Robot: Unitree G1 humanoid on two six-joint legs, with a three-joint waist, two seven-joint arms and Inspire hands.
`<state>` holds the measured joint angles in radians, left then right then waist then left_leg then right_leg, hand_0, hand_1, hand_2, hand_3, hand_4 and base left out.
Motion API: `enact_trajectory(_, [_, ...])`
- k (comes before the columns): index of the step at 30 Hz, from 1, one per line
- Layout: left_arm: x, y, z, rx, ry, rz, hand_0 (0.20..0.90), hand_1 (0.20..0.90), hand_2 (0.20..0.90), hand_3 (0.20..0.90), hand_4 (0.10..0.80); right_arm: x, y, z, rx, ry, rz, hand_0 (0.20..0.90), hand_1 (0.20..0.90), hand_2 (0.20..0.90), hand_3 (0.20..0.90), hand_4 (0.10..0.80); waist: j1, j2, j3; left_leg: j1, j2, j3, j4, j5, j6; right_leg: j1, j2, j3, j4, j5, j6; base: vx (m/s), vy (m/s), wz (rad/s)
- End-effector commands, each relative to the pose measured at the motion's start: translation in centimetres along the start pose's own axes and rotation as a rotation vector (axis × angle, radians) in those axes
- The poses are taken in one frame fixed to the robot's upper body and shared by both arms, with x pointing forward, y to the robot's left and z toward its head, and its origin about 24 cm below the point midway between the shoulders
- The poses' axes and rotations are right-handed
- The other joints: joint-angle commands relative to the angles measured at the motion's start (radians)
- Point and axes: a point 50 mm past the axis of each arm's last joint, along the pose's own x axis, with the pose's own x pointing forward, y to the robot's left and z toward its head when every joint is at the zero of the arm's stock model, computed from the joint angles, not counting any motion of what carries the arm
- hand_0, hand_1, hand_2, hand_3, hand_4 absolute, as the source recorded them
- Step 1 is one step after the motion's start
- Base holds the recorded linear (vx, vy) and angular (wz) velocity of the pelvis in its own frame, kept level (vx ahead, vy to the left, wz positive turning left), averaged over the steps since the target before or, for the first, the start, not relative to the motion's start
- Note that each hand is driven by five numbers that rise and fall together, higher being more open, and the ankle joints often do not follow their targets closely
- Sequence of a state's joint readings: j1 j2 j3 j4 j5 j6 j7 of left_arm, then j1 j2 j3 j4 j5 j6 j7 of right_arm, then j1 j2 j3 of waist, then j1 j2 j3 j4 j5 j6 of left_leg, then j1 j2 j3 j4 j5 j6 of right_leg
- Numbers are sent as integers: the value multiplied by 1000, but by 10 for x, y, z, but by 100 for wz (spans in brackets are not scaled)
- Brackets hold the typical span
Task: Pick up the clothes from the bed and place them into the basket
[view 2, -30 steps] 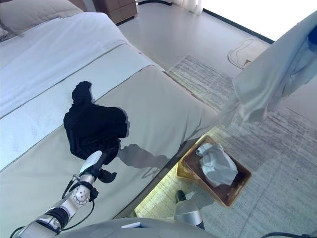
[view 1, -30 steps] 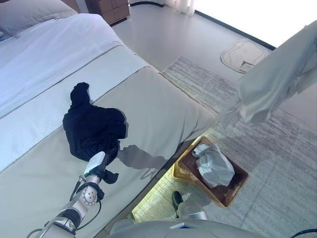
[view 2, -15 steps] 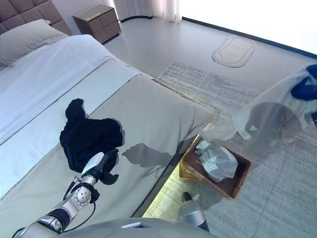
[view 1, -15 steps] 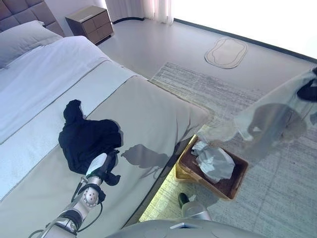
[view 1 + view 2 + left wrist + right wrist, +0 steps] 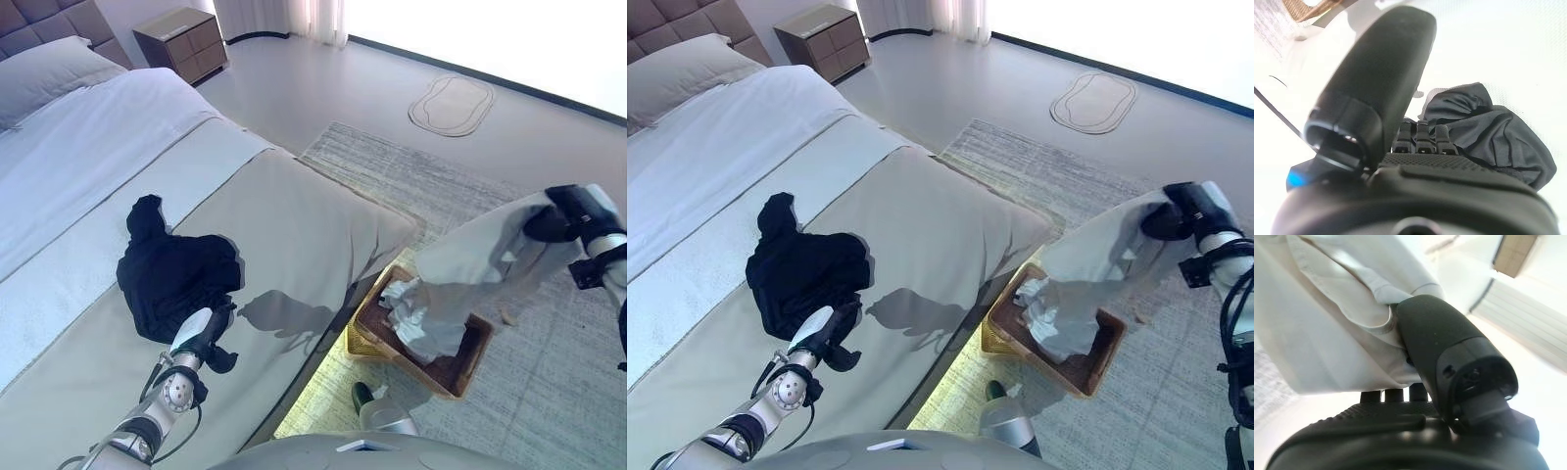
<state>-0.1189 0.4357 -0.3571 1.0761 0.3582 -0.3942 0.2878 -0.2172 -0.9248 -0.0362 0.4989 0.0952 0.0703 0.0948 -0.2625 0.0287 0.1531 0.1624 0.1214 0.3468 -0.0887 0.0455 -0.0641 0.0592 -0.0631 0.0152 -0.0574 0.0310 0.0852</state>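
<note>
Beige bed (image 5: 294, 215) — grey rug (image 5: 549, 392) — woven basket (image 5: 468, 364) beside.

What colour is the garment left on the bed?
Black; clearest in the left eye view.

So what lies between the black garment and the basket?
Only bare bedcover to the bed's corner lies between the black garment and the basket, in both eye views.

nightstand (image 5: 178, 42) by wall | pillow (image 5: 44, 80) | rug (image 5: 549, 392) | floor mat (image 5: 451, 105)
</note>
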Motion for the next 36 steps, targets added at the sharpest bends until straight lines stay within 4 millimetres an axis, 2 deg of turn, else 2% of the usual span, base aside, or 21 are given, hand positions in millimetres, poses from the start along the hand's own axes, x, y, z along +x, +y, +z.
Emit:
enact_trajectory(1, [14,32,10,46,-55,92,900,900,900,900,800,6,-33,30,15,-137,-141,300,300,300,200,100,46,-40,-69,0,0,-47,71,-122,3,-71,-21,-35,116,-48,22,0,0,0])
enact_trajectory(7, [15,31,15,42,-67,90,900,900,900,900,800,10,-8,0,33,-10,-109,300,300,300,200,100,65,-32,-61,0,-1,-56,68,-120,2,-67,-26,-50,116,-48,23,1,-10,5])
enact_trajectory(20, [16,28,18,36,-77,100,900,900,900,900,800,3,15,-53,63,194,-102,300,300,300,200,100,89,-11,-40,-4,-5,-79,67,-118,5,-65,-31,-62,122,-52,23,3,-3,4])
enact_trajectory(26, [16,28,19,36,-86,97,900,900,900,900,800,1,21,-59,59,204,-56,300,300,300,200,100,95,-8,-35,-4,-4,-84,65,-116,2,-62,-34,-64,116,-48,24,3,-7,6])
enact_trajectory(27, [16,28,20,37,-88,96,900,900,900,900,800,1,22,-60,54,206,-46,354,354,354,263,163,95,-9,-34,-5,-5,-85,65,-115,2,-63,-34,-64,116,-47,25,0,0,0])
enact_trajectory(28, [16,28,21,39,-91,93,900,900,900,900,800,0,23,-63,39,219,-42,900,900,900,900,800,97,-9,-34,-5,-4,-85,64,-115,1,-64,-34,-64,115,-46,25,0,0,0])
enact_trajectory(36, [17,28,22,42,-96,89,900,900,900,900,800,-2,25,-67,31,239,-46,900,900,900,900,800,99,-11,-29,-5,1,-87,58,-108,-3,-61,-34,-65,108,-43,27,0,0,0])
